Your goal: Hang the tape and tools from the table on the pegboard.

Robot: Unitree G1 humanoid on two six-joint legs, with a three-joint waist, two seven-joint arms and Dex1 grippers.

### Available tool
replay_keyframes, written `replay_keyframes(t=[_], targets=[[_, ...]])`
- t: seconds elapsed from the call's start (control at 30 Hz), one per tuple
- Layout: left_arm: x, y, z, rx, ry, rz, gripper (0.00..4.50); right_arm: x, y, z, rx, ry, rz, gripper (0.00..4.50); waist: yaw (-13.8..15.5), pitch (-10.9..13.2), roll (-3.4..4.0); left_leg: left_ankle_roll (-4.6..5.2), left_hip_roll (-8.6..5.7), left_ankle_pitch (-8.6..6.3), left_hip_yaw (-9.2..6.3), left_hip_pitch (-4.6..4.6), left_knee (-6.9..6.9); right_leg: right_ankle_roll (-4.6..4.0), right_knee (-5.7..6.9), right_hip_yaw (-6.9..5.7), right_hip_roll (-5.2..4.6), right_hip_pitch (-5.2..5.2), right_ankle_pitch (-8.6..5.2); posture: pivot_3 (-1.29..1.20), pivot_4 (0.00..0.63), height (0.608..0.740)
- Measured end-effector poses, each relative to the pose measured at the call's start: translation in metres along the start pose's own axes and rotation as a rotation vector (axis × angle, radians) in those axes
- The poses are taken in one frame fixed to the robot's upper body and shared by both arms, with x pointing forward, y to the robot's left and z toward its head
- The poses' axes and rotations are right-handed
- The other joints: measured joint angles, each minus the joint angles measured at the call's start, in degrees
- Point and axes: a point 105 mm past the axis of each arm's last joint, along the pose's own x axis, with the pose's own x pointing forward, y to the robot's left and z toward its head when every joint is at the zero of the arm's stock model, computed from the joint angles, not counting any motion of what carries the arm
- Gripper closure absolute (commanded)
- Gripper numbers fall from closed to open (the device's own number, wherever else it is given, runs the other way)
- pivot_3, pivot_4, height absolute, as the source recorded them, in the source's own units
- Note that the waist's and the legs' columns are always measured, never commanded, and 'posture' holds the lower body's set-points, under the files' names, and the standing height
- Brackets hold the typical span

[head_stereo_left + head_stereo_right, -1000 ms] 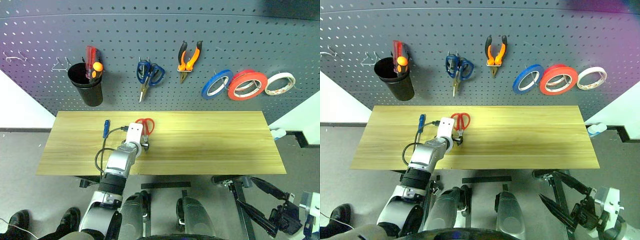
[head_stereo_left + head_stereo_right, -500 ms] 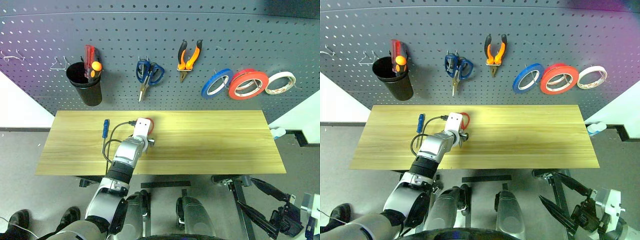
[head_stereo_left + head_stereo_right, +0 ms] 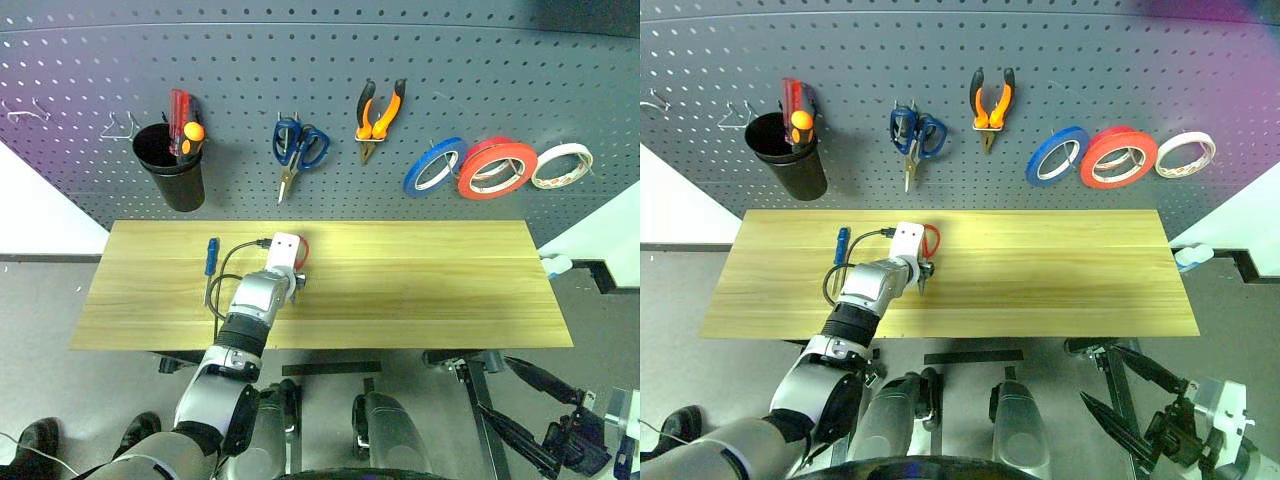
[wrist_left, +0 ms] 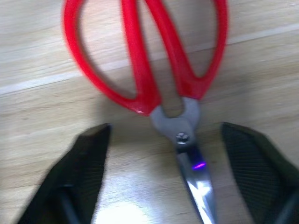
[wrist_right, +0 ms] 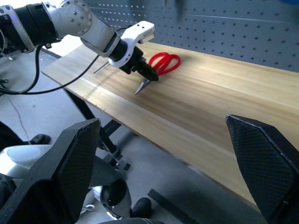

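Black cup (image 3: pixel 172 170) on pegboard (image 3: pixel 330 90) holds two screwdrivers (image 3: pixel 184 125)

Bright, even light; purple flare tints the pegboard (image 3: pixel 330 60) corners, its top edge bows, and the red-handled scissors (image 4: pixel 145 60) look soft close up.

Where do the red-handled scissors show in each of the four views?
Left eye view: red-handled scissors on the table, mostly behind the left gripper.
Right eye view: same spot, at that gripper.
Left wrist view: centre, blades between the fingers.
Right wrist view: upper middle, on the table.
Shared landmark: the pale wooden table.
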Motion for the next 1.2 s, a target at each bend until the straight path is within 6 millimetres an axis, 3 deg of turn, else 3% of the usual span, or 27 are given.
replay_keyframes(t=[0.2, 0.27, 0.77, 1.0, 1.2], targets=[[0.000, -0.004, -0.001, 0.028, 0.014, 0.008, 3.99, -0.001, 0.000, 0.002, -0.001, -0.008, -0.001, 0.00, -0.18, -0.01, 0.02, -0.01, 0.00, 0.01, -0.01, 0.01, 0.04, 0.01, 0.06, 0.00, 0.00, 0.01, 0.00, -0.17, 0.253, 0.740], [0.000, 0.000, -0.001, 0.034, 0.018, 0.029, 4.26, -0.001, 0.000, 0.002, -0.002, -0.009, -0.001, 0.00, -0.24, -0.02, 0.02, -0.02, 0.01, 0.02, -0.01, 0.02, 0.04, 0.01, 0.09, 0.00, 0.01, 0.01, 0.00, -0.17, 0.252, 0.740], [-0.004, 0.014, -0.009, -0.022, 0.012, 0.056, 4.26, 0.000, -0.001, 0.004, -0.005, -0.018, -0.002, 0.00, -0.20, -0.04, 0.06, -0.04, 0.01, 0.03, -0.01, 0.03, 0.03, 0.01, 0.10, 0.00, 0.01, 0.01, 0.01, -0.15, 0.245, 0.740], [-0.016, 0.030, -0.024, 0.073, -0.100, 0.089, 4.26, 0.003, -0.003, 0.006, -0.015, -0.032, 0.006, 0.00, -0.09, -0.03, 0.06, -0.07, 0.01, 0.03, -0.01, 0.02, 0.00, 0.00, 0.09, 0.00, 0.01, 0.00, 0.00, -0.14, 0.246, 0.740], [-0.029, 0.032, -0.031, 0.087, -0.183, 0.050, 4.26, 0.006, 0.000, 0.005, 0.000, -0.038, 0.025, 0.00, 0.18, -0.02, 0.07, -0.07, 0.00, 0.03, -0.03, 0.02, 0.03, -0.08, 0.08, 0.00, -0.04, 0.00, -0.04, -0.13, 0.242, 0.740]])
